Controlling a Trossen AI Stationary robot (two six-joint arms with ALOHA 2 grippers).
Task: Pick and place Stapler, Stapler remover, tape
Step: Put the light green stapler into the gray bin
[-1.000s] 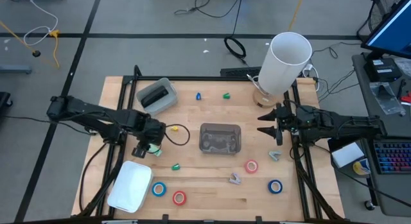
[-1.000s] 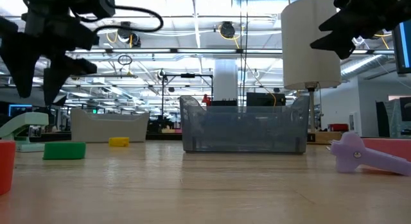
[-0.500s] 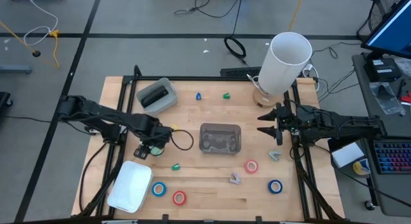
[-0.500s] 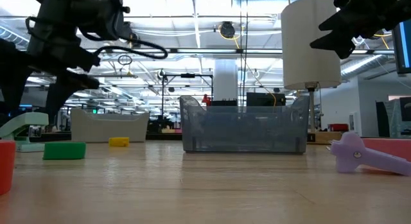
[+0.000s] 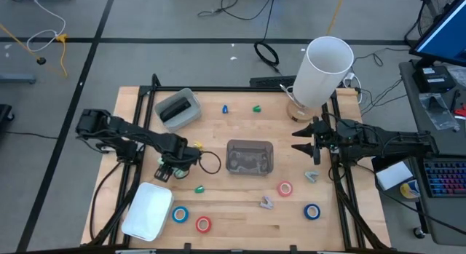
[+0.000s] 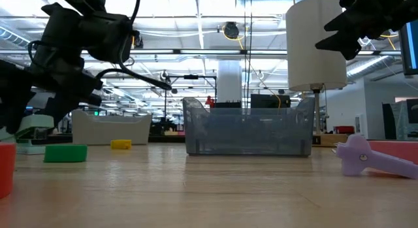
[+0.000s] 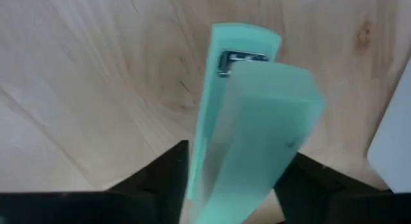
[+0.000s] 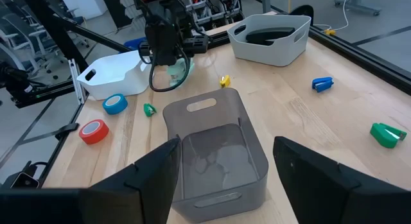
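The mint-green stapler (image 5: 175, 169) lies flat on the table left of the clear grey bin (image 5: 250, 156); the left wrist view shows it end-on (image 7: 257, 121). My left gripper (image 5: 170, 167) is open and low over it, a finger on either long side (image 6: 36, 114). My right gripper (image 5: 302, 141) hovers open to the right of the bin (image 8: 225, 185). Two blue tape rolls (image 5: 180, 215) (image 5: 312, 211), a red one (image 5: 203, 224) and a pink one (image 5: 285, 188) lie flat near the near edge. A purple staple remover (image 5: 266, 203) lies between them (image 6: 366, 156). My left gripper comes from above, pointing down, with its fingers (image 7: 160, 182) close along both long sides of the stapler's near end (image 7: 237, 185). Whether they touch it I cannot tell. The stapler rests on the table.
A white tray (image 5: 149, 209) lies just near-side of my left gripper. A grey tub (image 5: 178, 108) stands at the far left and a tall white cylinder (image 5: 324, 68) at the far right. Small clips lie scattered: green (image 5: 199, 188), yellow (image 5: 195, 145), blue (image 5: 225, 108), green (image 5: 256, 108), pale (image 5: 312, 176).
My left gripper has moved a little toward the table's right edge and come down, so that its fingers now stand on either side of the stapler. The stapler has stayed where it was.
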